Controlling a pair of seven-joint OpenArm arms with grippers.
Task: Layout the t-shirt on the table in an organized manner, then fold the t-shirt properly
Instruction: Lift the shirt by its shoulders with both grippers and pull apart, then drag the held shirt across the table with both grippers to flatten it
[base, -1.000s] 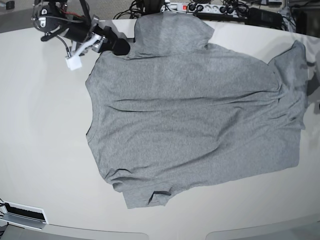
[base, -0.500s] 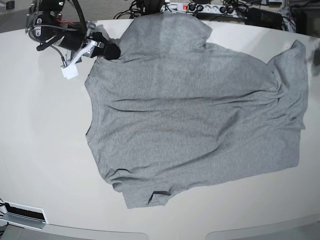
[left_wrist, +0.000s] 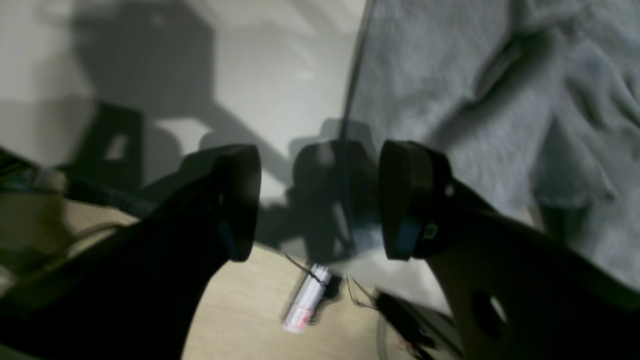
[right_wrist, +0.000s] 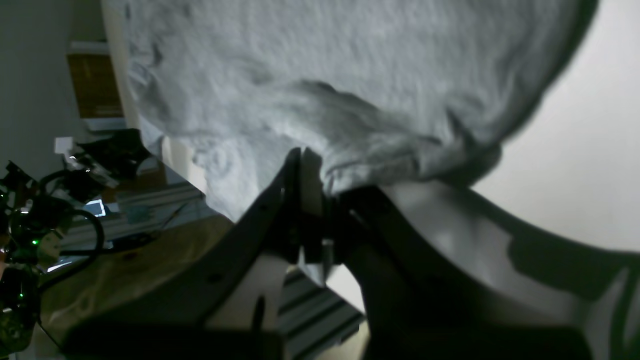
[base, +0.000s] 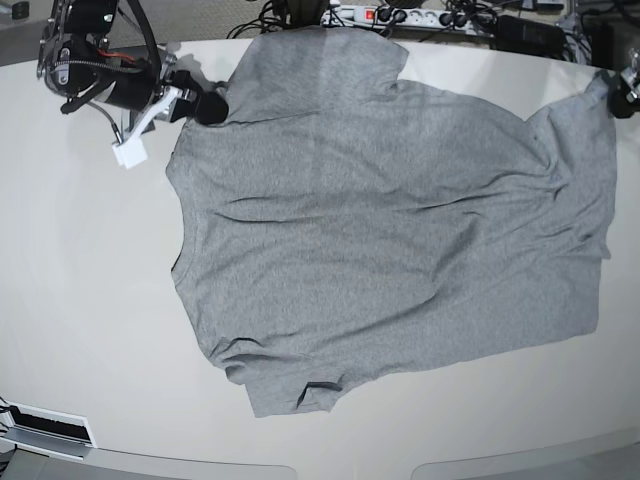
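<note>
The t-shirt (base: 400, 220) is seen spread plain side up across the middle of the table (base: 80, 300). At upper left, its sleeve edge is clamped by the right gripper (base: 208, 105), apparently so wrinkles can be drawn out. At upper right, the left gripper (left_wrist: 320, 200) is held with jaws apart beside the hem.

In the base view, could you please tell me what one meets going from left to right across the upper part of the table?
Bare table → right gripper, fingers shut on the shirt's edge → t-shirt spread flat → left gripper at the shirt's far right corner.
</note>
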